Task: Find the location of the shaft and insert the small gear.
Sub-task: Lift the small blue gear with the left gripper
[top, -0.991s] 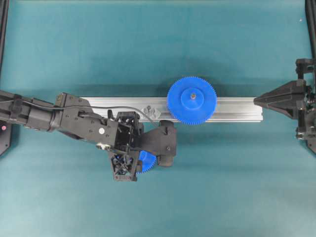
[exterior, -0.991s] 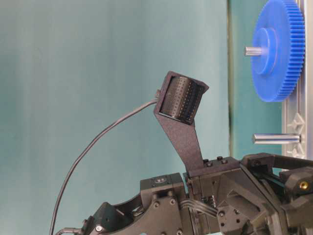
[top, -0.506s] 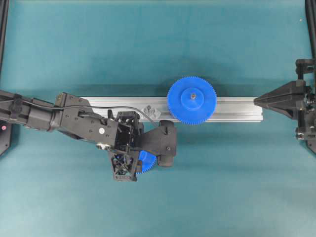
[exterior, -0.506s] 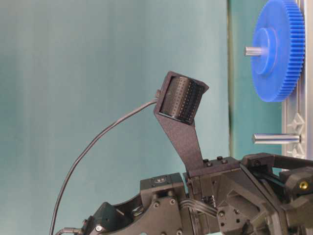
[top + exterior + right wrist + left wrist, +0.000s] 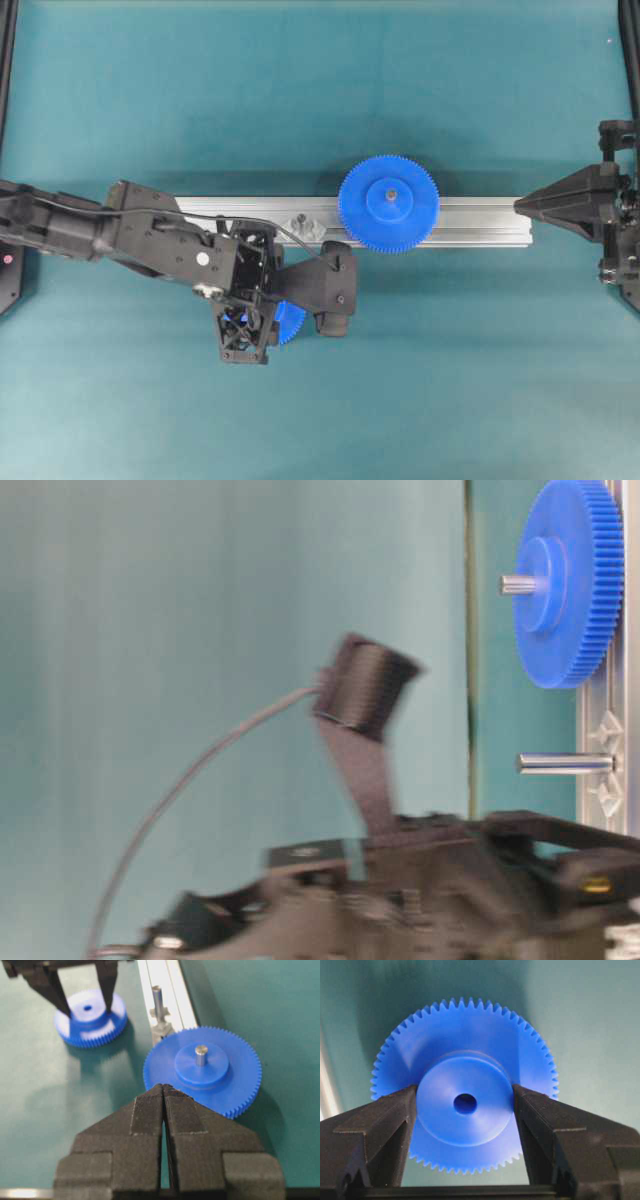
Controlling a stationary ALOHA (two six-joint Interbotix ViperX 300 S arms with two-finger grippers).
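Teal table (image 5: 480, 380): near its middle, small gear (image 5: 465, 1105) flat, hub pinched between left gripper (image 5: 465, 1110) fingers. Just beyond, toward the far edge, shaft (image 5: 157, 1000) upright on rail (image 5: 480, 222), beside large gear (image 5: 388, 203). By the right edge, right gripper (image 5: 164, 1092) closed, empty.

- The left arm reaches in from the left side in the overhead view and bends down at the wrist.
- The left pincer (image 5: 465, 1110) points down, and its two black fingers (image 5: 380, 1130) press on both sides of the round hub of the small gear (image 5: 465, 1060).
- The right arm sits back at the right edge.
- The right pincer (image 5: 164, 1097) has its two fingers pressed together with nothing between them.
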